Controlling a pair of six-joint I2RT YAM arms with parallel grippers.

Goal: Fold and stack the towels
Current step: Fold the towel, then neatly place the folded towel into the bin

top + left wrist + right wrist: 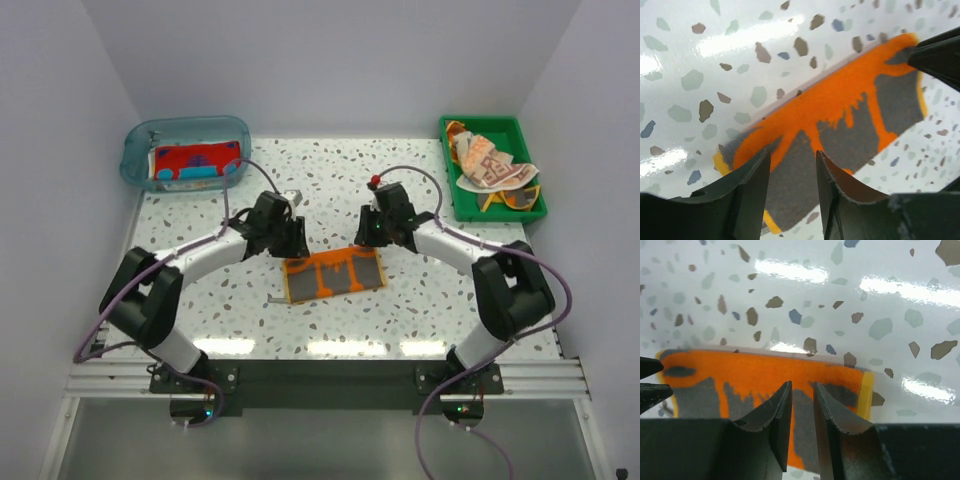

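Note:
A folded orange towel [335, 275] with a grey drip pattern and yellow edge lies flat on the speckled table [330, 180], in the middle. My left gripper [291, 243] hovers over its far left corner, open, with nothing between the fingers [752, 185]; the towel [840, 100] shows below them. At the far right corner, my right gripper [369, 238] stands narrowly open and empty just above the cloth [755, 372]. A red and teal towel [195, 162] lies in the tub. Peach-patterned towels [490, 165] are heaped in the tray.
A clear blue tub [140, 150] stands at the back left and a green tray [535, 205] at the back right. White walls enclose the table on three sides. Both arms' bases sit at the near edge.

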